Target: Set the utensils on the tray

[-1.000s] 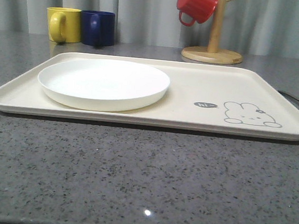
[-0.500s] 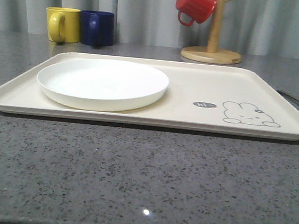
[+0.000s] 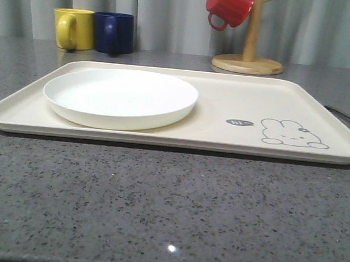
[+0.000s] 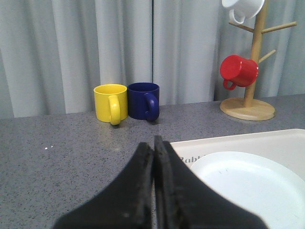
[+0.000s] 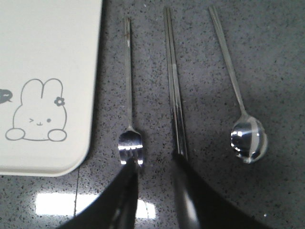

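The tray [image 3: 226,102] lies flat on the grey stone table [image 3: 168,210], and the white plate [image 3: 120,97] sits on its left half. On the right half of the tray there is a rabbit drawing [image 3: 294,134].

The three utensils are not on the tray — they lie on the table just beside its right edge, side by side and roughly parallel. In the right wrist view the fork [image 5: 129,114] is nearest to the tray [image 5: 47,71], then the chopsticks [image 5: 174,95] in the middle, then the spoon [image 5: 240,109] farthest from it. The two chopsticks lie tight against each other.

The right gripper [image 5: 155,191] hangs over the lower ends of the fork and the chopsticks with its jaws apart. One finger is at the tines of the fork, the other at the end of the chopsticks; whether they touch the metal I cannot tell.

The left gripper [image 4: 153,157] has its two fingers pressed together with nothing between them. It is over the table near the left end of the tray [image 4: 267,138] and the plate [image 4: 248,186].

Behind the tray stand a yellow mug [image 3: 73,29] and a blue mug [image 3: 114,32], touching — and a wooden mug stand [image 3: 249,48] with a red mug [image 3: 230,6] hanging on it.
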